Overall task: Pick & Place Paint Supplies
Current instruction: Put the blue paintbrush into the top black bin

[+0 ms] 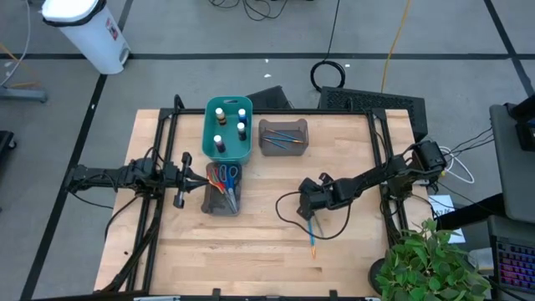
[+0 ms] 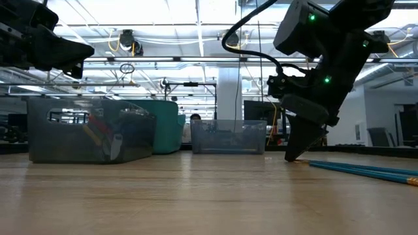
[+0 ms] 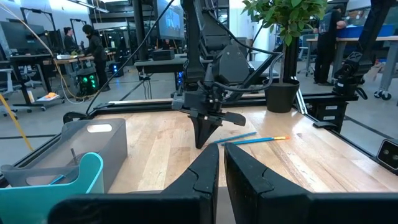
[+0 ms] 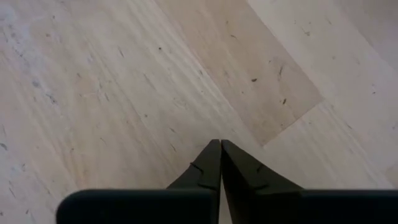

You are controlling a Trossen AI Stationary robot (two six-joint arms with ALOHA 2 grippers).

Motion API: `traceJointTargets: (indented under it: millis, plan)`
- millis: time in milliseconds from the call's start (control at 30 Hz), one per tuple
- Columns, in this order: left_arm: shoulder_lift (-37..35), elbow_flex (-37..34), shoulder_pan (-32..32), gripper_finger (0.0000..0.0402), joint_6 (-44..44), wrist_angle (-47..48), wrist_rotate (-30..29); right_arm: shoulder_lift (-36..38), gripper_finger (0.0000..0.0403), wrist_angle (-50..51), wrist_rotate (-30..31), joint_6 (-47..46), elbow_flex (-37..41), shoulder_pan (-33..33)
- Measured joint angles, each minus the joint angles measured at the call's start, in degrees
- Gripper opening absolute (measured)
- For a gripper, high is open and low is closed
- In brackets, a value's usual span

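Brushes (image 1: 312,237) lie flat on the bench (image 1: 251,251), towards its front on my right side. They are thin blue shafts with an orange tip, side by side

My right fingers (image 4: 220,142) are tip-down on the bench at the brushes' far end and fully closed. The wrist view shows only bare wood at the tips and no shaft between them. From the low view the brushes (image 2: 366,171) start just beside my tips (image 2: 292,156), so I can't confirm I've got anything. I'd call it a likely miss

To do this step well:
- don't lift on trust, check for a shaft between the pads first
- if empty, reopen, shift along the shaft away from the very end, and set the gap across it, not along it
- keep the tips touching the wood, because a shaft this thin slips under any gap
- take one brush only and lift slowly and level, so the other isn't dragged

Likely drop is the grey bin (image 1: 282,136) at the back, which already holds brushes

My left fingers (image 3: 221,155) are closed and empty, parked above the bench by the scissors bin (image 1: 221,194)
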State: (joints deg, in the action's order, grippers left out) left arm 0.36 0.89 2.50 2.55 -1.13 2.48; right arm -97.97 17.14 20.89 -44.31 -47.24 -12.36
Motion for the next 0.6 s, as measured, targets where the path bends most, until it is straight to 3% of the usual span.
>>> traceJointTargets:
  millis: [267,600]
  plan:
    - [0.02,0.0,-0.01,0.0033,0.01,0.0,0.0,2.48,0.0,-2.09,0.02,5.39,0.13,0.02]
    - [0.02,0.0,-0.01,0.0033,0.0,0.0,-0.02,12.48,0.0,-6.09,4.39,14.34,0.26,-0.07]
